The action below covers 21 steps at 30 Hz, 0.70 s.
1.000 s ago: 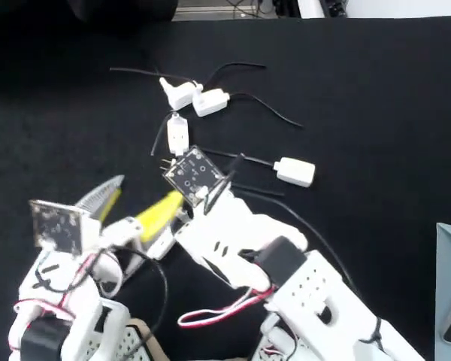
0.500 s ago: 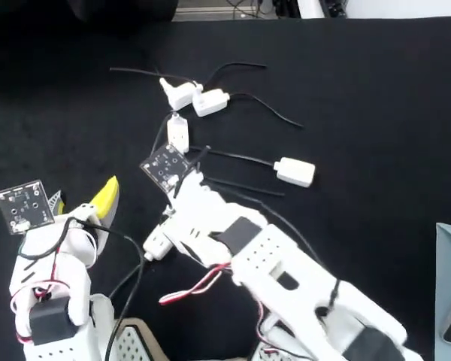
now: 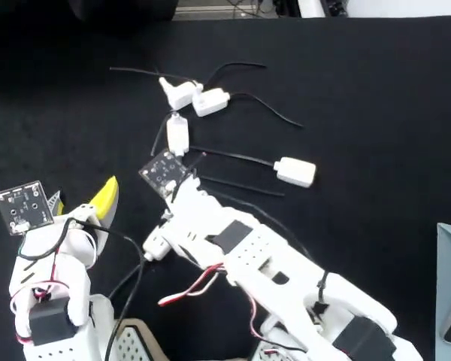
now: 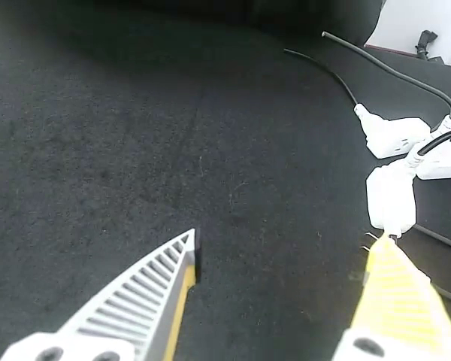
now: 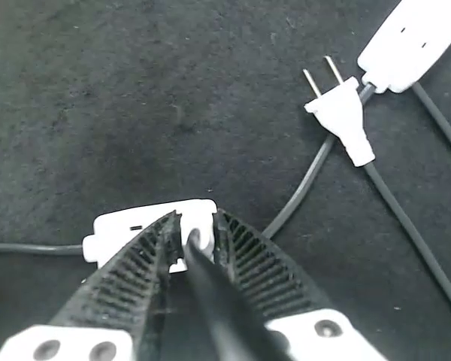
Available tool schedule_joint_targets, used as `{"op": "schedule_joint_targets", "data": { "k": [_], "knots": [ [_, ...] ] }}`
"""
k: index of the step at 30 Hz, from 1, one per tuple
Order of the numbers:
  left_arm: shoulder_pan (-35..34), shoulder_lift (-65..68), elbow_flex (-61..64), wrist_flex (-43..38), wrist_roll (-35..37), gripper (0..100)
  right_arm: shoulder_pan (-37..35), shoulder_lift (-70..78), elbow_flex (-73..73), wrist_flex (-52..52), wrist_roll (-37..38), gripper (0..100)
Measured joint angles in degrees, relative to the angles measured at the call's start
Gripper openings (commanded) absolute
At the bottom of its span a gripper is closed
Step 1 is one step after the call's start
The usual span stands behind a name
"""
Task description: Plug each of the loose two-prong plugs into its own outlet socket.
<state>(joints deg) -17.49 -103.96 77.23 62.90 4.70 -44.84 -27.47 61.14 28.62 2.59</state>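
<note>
My right gripper (image 5: 195, 226) holds a white plug by its body, at the end of the nearest outlet socket. This plug is just over the black table (image 3: 376, 90), in its near half and a little left of the middle. The jaws are pressed almost together, with only a narrow slit between them. A dark strand runs inside this slit, and I cannot tell if it is pinched or only hangs there. My left gripper (image 4: 286, 241) is spread wide and holds nothing, over the near left part of the table.

A second plug (image 5: 338, 113) with two bare prongs lies just beside an outlet socket (image 5: 406, 41), closer to the far edge. Another socket (image 3: 295, 171) lies apart, more toward the right edge.

I judge these pieces to be light, hard, smooth plastic, so they will probably slide when pushed and may twist between the jaws. The thin black cords (image 3: 240, 157) look soft but springy and may drag a body sideways. I would take a plug across the flat sides of its body, behind the prongs, never on the prongs or the cord. The other gripper should brace the socket against the push.
</note>
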Motion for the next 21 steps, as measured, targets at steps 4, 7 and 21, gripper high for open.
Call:
{"op": "schedule_joint_targets", "data": {
  "k": [4,7,21],
  "knots": [
    [0.0,0.0,0.0,0.0,0.0,35,-1.5,0.0,1.2,-0.4,0.0,1.2],
    [0.0,0.0,0.0,0.0,0.0,35,-1.8,0.0,2.0,-0.4,0.0,1.2],
    [0.0,0.0,0.0,0.0,0.0,35,-1.9,-0.2,4.8,-1.1,1.5,1.2]
  ]
}}
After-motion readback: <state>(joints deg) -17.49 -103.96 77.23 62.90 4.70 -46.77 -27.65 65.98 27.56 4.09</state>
